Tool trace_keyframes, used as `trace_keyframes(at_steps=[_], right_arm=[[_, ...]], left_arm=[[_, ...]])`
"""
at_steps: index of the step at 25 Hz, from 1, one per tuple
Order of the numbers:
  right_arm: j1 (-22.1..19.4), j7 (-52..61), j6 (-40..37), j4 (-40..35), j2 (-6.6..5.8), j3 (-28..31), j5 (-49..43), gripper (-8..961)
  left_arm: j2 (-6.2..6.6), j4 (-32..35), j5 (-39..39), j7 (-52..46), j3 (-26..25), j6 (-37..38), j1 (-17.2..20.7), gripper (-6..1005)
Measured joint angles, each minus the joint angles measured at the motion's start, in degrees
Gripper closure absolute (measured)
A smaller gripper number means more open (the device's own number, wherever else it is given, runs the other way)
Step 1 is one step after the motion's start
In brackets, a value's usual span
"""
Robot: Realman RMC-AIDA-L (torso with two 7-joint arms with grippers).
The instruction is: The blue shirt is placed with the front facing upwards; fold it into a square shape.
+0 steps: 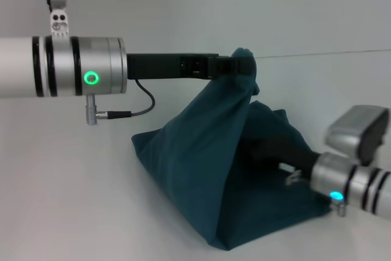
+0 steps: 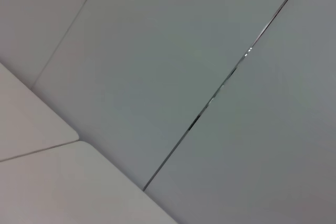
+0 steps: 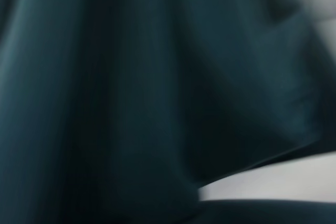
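One left gripper [image 1: 239,65] pinches the blue shirt [image 1: 214,169] aloft.

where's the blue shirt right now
In the head view the blue shirt sits centre-right on the white table, one part pinched and lifted into a peak by the left gripper, while the right gripper reaches into its folds.

The blue shirt [image 1: 208,169] lies on the table [image 1: 67,194], centre-right. The left gripper [image 1: 241,65] holds its peak above; the right gripper [image 1: 269,148] is tucked in from the right.

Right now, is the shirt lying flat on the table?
No, the left gripper holds part of the blue shirt lifted into a peak.
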Motion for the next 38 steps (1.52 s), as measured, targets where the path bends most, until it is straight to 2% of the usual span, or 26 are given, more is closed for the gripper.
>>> trace_keyframes(at_steps=[4, 10, 18, 22, 26, 32, 34, 38], right_arm=[[-2.94, 3.44, -3.08, -4.98, -0.12, 1.54, 0.07, 935], [-4.26, 5.97, -4.09, -7.94, -0.19, 1.95, 0.17, 935], [-5.77, 11.38, -6.03, -12.73, -0.39, 1.45, -0.49, 935], [-6.63, 13.86, -6.24, -14.89, -0.51, 1.42, -0.54, 934], [-7.38, 15.04, -7.29, -16.29, -0.91, 1.32, -0.56, 934], [-9.4, 24.99, -9.83, -23.06, -2.11, -1.06, -0.56, 934], [-10.13, 30.99, -11.33, -26.87, -2.85, -2.71, -0.65, 771], [-10.29, 44.82, -14.06, -31.67, -6.0, -6.6, -2.76, 656]], left_arm=[[-0.01, -3.12, -1.61, 2.23, 0.84, -1.55, -0.42, 967], [-0.18, -8.7, -5.03, 4.66, 2.6, -4.98, -1.1, 967], [-0.46, -15.34, -10.61, 10.87, 6.07, -9.91, -1.2, 847], [-0.58, -17.37, -13.19, 12.78, 7.25, -9.76, -0.43, 671], [-0.36, -15.53, -14.79, 13.05, 7.43, -8.17, 2.32, 560], [-0.05, -5.99, -15.66, 13.13, 7.69, -2.62, 9.9, 426], [-0.02, -3.21, -15.36, 13.54, 7.72, -1.26, 12.41, 381], [-0.01, 0.11, -14.68, 16.41, 7.72, 0.64, 16.58, 248]])
